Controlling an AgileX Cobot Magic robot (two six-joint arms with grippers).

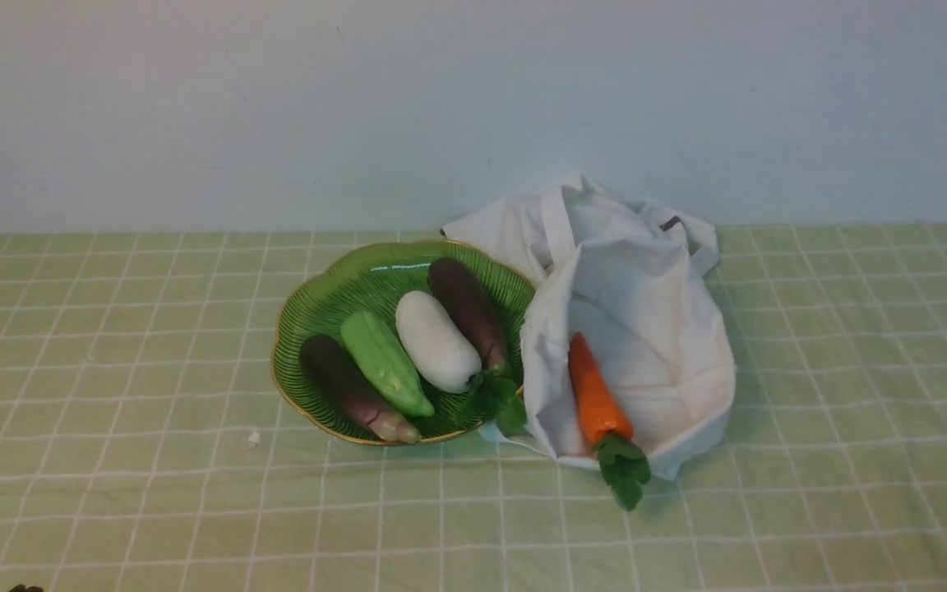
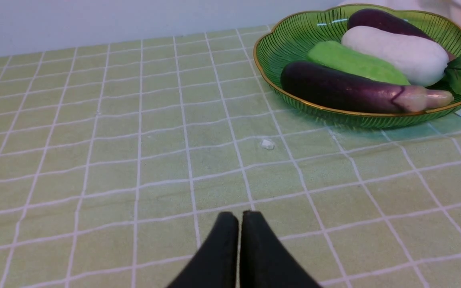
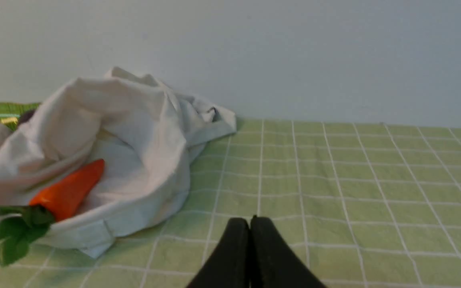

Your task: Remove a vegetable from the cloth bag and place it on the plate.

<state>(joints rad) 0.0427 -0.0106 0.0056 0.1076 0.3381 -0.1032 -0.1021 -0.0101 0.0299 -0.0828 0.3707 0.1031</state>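
The vegetable [image 1: 467, 311], dark purple, lies in the plate [image 1: 309, 300] on the side nearest the cloth bag [image 1: 646, 288]; the left wrist view shows it [image 2: 382, 22] at the back of the plate [image 2: 290, 44]. The white cloth bag [image 3: 134, 116] slumps open beside the plate, and an orange carrot [image 1: 595, 396] lies in its mouth with its green leaves hanging out. My left gripper [image 2: 239, 214] is shut and empty, well above the tablecloth, well short of the plate. My right gripper [image 3: 249, 219] is also shut and empty, well above the cloth beside the bag.
The plate also holds a purple eggplant with a beige-pink tip [image 1: 354, 390], a green vegetable [image 1: 383, 362] and a white one [image 1: 436, 341], with green leaves [image 1: 494, 403] at its rim. A small white crumb [image 1: 253, 438] lies on the checked tablecloth. A pale wall stands behind.
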